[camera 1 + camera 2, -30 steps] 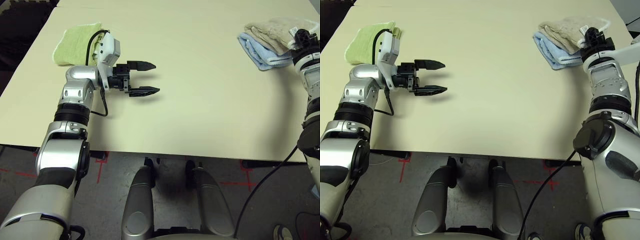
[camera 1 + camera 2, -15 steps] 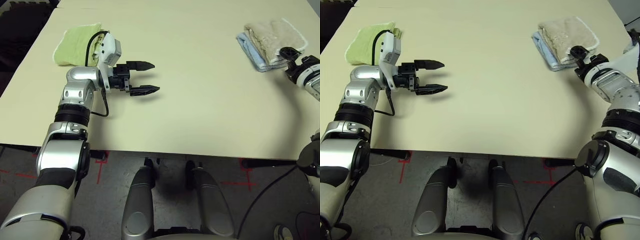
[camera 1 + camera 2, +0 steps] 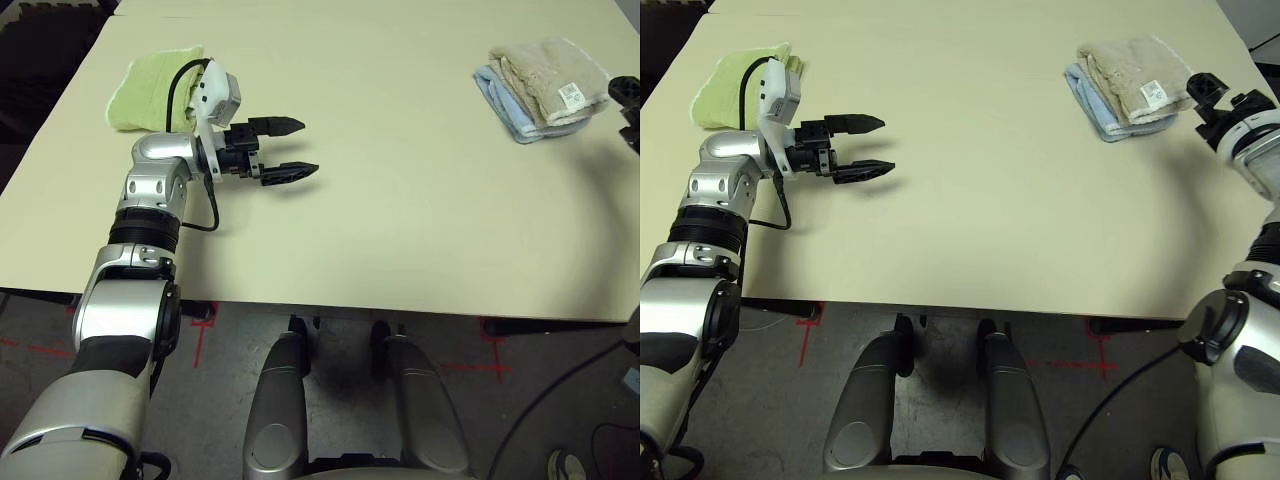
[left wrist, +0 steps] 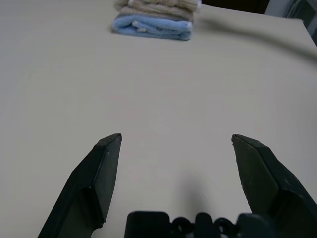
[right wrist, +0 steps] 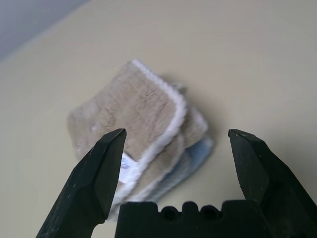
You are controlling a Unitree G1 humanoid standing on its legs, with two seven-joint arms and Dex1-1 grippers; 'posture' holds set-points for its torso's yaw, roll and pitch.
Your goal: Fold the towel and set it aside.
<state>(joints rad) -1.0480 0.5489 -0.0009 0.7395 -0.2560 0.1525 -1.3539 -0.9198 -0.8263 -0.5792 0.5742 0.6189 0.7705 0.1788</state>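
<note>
The beige towel with white edging and a small label lies folded on top of a light blue folded towel at the table's far right. Seen from the right wrist, the towel lies ahead of the open fingers, apart from them. My right gripper is open and hangs to the right of the stack, clear of it. My left gripper is open over the left part of the table, holding nothing, and points toward the middle. The left wrist view shows the same stack far off.
A lime-green folded towel lies at the far left, behind my left wrist. The cream table stretches between the two arms. The table's front edge runs across the lower part of the head views, with dark floor below.
My right gripper has let go of the beige towel and drawn back to the right. The towel now rests folded on the blue one. The left arm has barely moved.
</note>
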